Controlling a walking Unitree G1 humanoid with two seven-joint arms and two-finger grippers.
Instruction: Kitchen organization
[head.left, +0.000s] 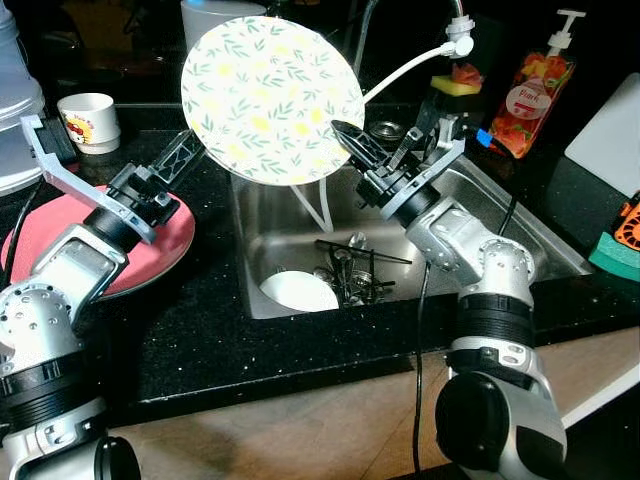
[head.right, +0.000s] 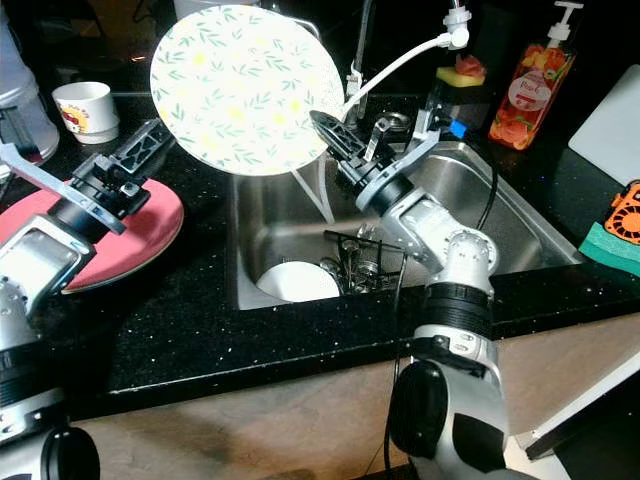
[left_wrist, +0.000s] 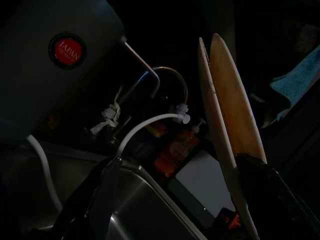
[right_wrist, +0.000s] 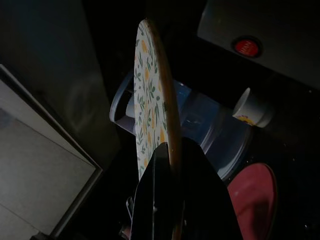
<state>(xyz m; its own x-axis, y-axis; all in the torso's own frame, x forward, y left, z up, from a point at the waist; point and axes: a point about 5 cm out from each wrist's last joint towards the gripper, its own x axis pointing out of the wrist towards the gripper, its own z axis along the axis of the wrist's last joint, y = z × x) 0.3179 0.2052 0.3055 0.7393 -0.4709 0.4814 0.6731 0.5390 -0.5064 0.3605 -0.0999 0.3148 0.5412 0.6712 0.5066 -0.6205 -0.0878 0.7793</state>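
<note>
Left eye view — sink (head.left: 520, 215): white bowl (head.left: 300, 292), utensils (head.left: 350, 272).

We reach both silver arms forward and inward, elbows bent. Our right gripper (head.left: 345, 137) points up and toward our left, its two black fingers closed on the rim of the leaf-patterned plate (head.left: 270, 95), one finger on each face. Our left gripper (head.left: 185, 152) stretches toward the plate's opposite edge, fingers on either side of that rim.
</note>
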